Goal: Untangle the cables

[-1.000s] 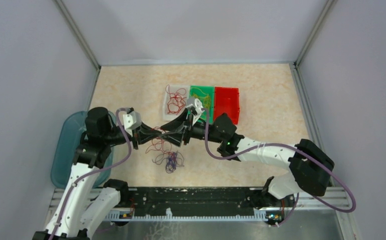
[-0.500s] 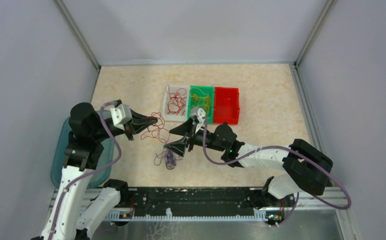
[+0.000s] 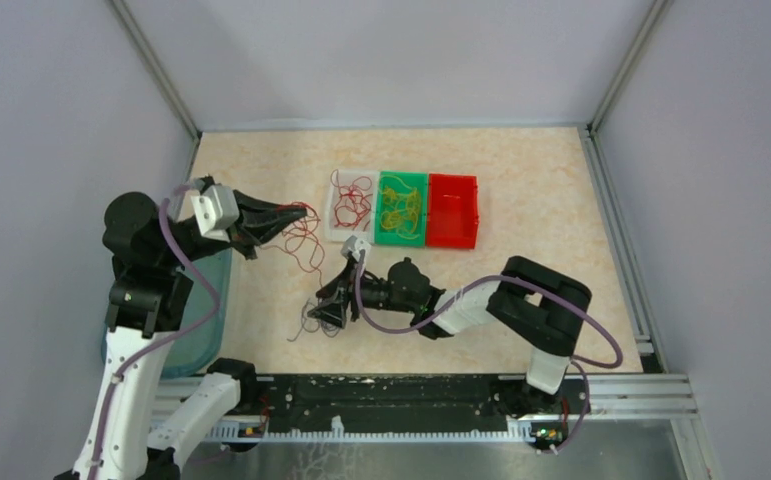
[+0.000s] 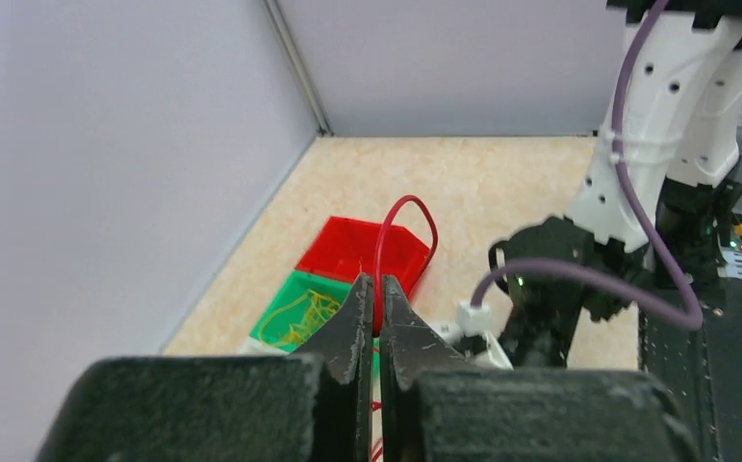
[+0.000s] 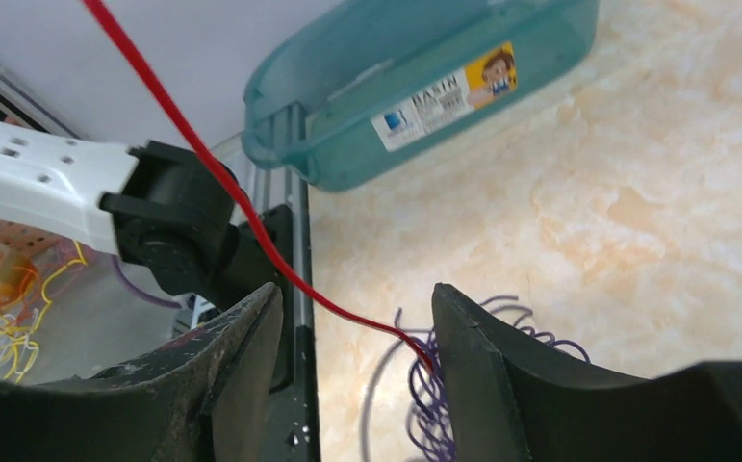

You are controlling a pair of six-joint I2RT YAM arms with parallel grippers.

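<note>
My left gripper [image 3: 299,212] is raised over the table's left side and shut on a red cable [image 3: 297,245], which hangs from it in loose curls. In the left wrist view the jaws [image 4: 376,282] pinch that red cable [image 4: 408,198], and it loops above them. My right gripper [image 3: 328,308] is low over a small tangle of purple cables [image 3: 305,324]. Its jaws are open [image 5: 357,346]. The red cable [image 5: 222,183] runs slack between them to the purple cables [image 5: 424,395].
Three bins stand in a row at mid-table: a white bin [image 3: 337,232] with red cables, a green bin [image 3: 402,180] with yellow cables, and a red bin [image 3: 453,210]. A teal basin [image 3: 213,300] sits at the left edge, beside the left arm.
The grippers met at mid-table a second ago. The left one has risen with the red cable. The right one opened and dropped to the purple tangle.
</note>
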